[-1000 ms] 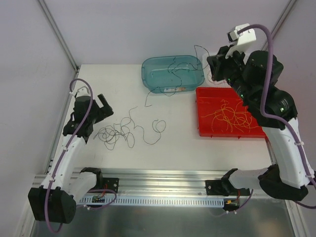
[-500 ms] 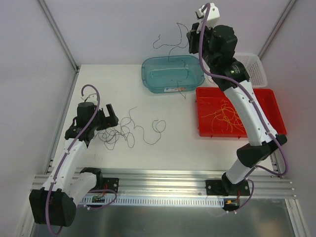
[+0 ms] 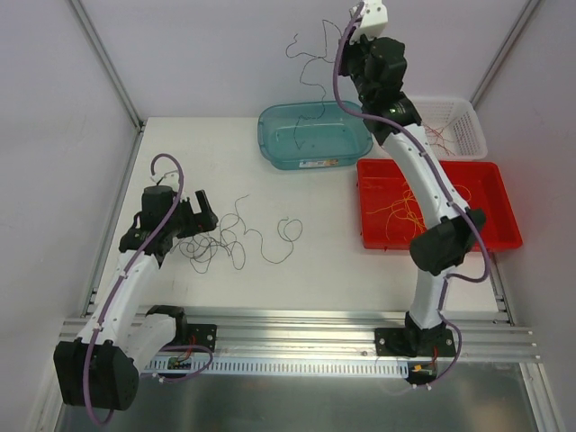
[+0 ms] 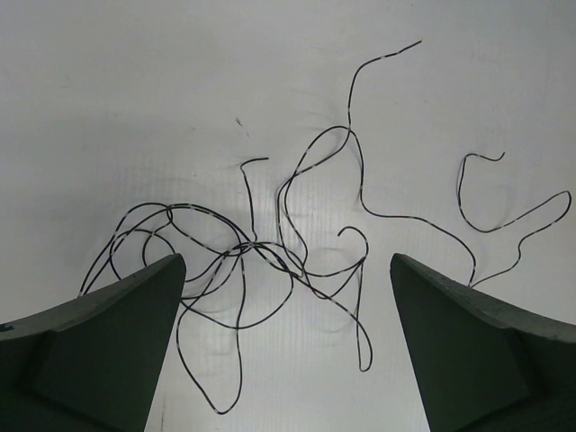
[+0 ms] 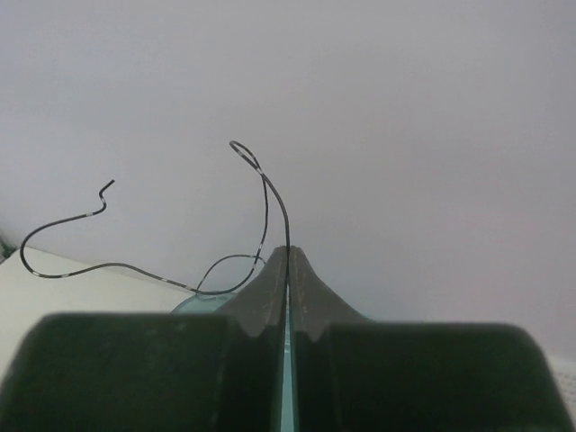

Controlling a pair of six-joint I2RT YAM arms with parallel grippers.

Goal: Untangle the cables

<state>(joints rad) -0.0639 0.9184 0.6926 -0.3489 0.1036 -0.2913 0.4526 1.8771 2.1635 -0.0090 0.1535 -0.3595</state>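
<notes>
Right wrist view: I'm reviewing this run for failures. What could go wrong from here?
The right gripper pinches the dark wire partway along its length, raised over the teal bin; it could slip and drop outside the bin. The left gripper hangs open over the tangled wires; closing there may grab several strands.

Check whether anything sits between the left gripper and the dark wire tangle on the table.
Nothing visible does. The left gripper is open and faces the dark wire tangle, which lies between its fingers in the wrist view, with only bare table around the wires.
</notes>
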